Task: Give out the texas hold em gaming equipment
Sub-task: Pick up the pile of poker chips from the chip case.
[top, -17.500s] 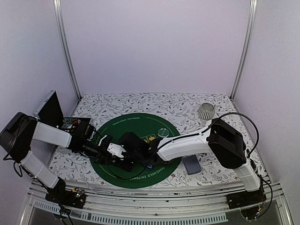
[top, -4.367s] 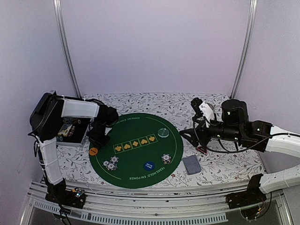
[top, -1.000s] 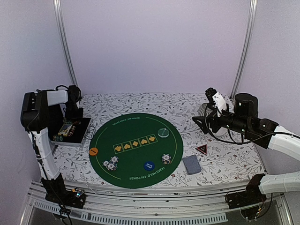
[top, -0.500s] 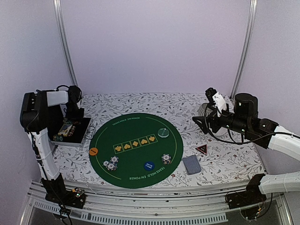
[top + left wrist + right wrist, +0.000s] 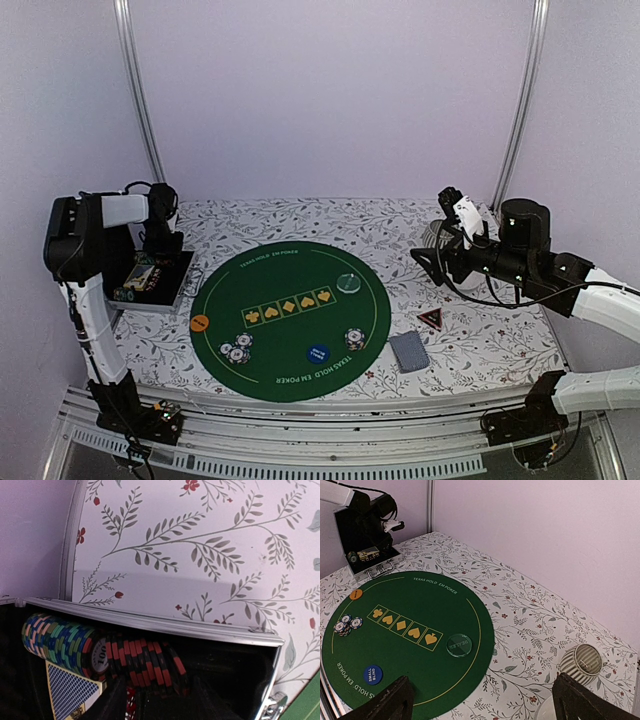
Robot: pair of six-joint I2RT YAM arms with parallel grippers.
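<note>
Noting, nearest the front edge, the grey-blue-backed card deck [image 5: 408,351] lying on the floral cloth [image 5: 480,345] just off the right rim of the green mat [image 5: 300,275]. Recording on the mat's near half a blue button [image 5: 318,353], a left chip cluster [image 5: 238,348] and a smaller right chip stack [image 5: 354,338]; on the left rim, an orange button [image 5: 199,323]. Logging the red-black triangle marker [image 5: 430,318] on the cloth just beyond the deck. Finding the clear disc [image 5: 347,283] farther back on the mat. Seeing the right gripper [image 5: 482,680] hovering above the cloth at right, fingers spread wide, holding nothing, near a ribbed grey cup [image 5: 587,661]. Observing the left gripper [image 5: 160,685] poised inside the open case [image 5: 150,624] at far left, fingers either side of a row of red-black chips [image 5: 145,655]; not managing to tell whether clamping them.
</note>
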